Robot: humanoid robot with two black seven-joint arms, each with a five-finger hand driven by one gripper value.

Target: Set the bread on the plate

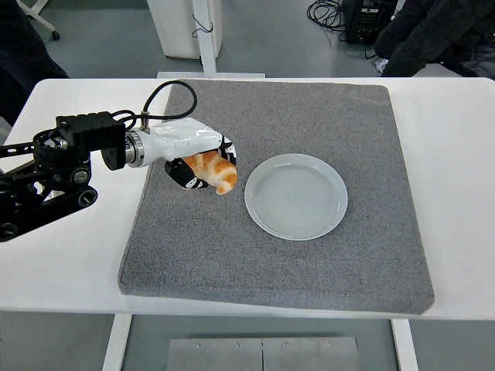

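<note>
An orange-and-white croissant-shaped bread (213, 171) hangs in my left hand (203, 161), lifted off the grey mat. The hand's white and black fingers are curled over and under it. A pale blue-grey round plate (296, 195) lies on the mat just to the right of the bread, with nothing on it. A small gap separates the bread from the plate's left rim. My left arm comes in from the left edge. My right arm does not show.
A large grey felt mat (294, 263) covers the middle of the white table (456, 154). A black cable (162, 93) loops up from the wrist. A person in dark clothing (433, 31) sits at the top right, beyond the table.
</note>
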